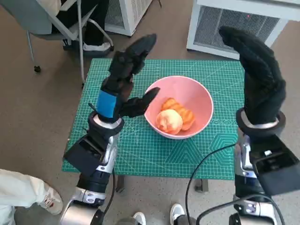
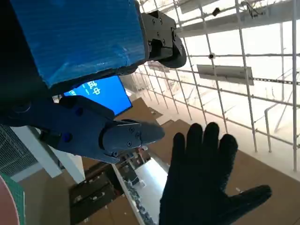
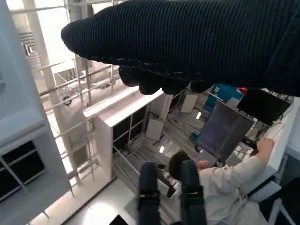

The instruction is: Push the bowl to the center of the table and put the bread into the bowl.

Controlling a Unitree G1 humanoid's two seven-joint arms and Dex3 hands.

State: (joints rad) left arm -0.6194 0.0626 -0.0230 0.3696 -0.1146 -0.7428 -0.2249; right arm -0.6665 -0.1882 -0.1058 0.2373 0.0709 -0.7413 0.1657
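Your left hand (image 1: 123, 84) had its black fingers (image 1: 140, 49) spread apart and raised above the table, holding nothing, with the thumb reaching toward the rim of the pink bowl (image 1: 199, 101) but, as far as you could see from the head view, not touching it. Your right hand (image 1: 260, 77) in the knitted glove stood upright off to the bowl's right, fingers extended close together and empty; the left wrist view showed that same glove (image 2: 206, 183) open with its fingers fanned. The bread (image 1: 174, 117), pale rolls with orange-brown crusts, sat inside the bowl, and the bowl rested near the middle of the green cutting mat (image 1: 154, 154) that covered the table. The mat carried a printed white grid and angle lines, but no lettering you could read. In the left wrist view a blue screen (image 2: 101, 93) showed white characters partly hidden by your left hand. A person (image 3: 225, 178) at a desk appeared in the right wrist view.
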